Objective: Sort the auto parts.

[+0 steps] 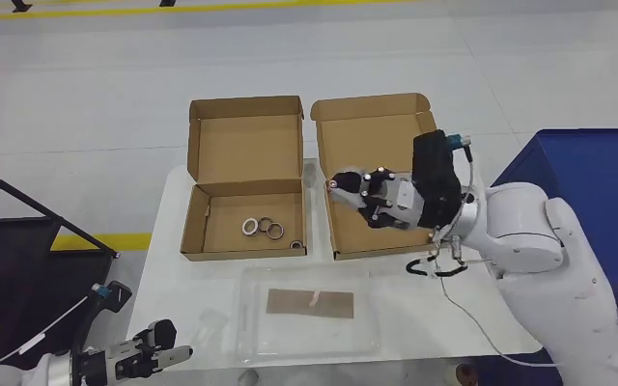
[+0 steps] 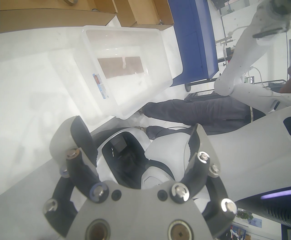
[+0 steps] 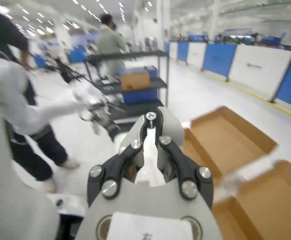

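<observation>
Small silver socket-head bolt (image 3: 150, 116) is pinched by the right gripper (image 1: 340, 183) over the brown cardboard box (image 1: 372, 145) right of centre; releasing it inside looks next. Left gripper (image 1: 176, 357) spread, lower left.

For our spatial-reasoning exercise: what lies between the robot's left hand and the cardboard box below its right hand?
A clear plastic bin holding a brown strip lies between the left hand and that box, as the top view shows.

Factory hall: rows of ceiling strip lights (image 3: 77, 3), blue-and-white partition panels (image 3: 227, 59), a yellow floor line (image 1: 193, 8), and a black shelf trolley (image 3: 127, 54) carrying a cardboard box (image 3: 135, 79).
</observation>
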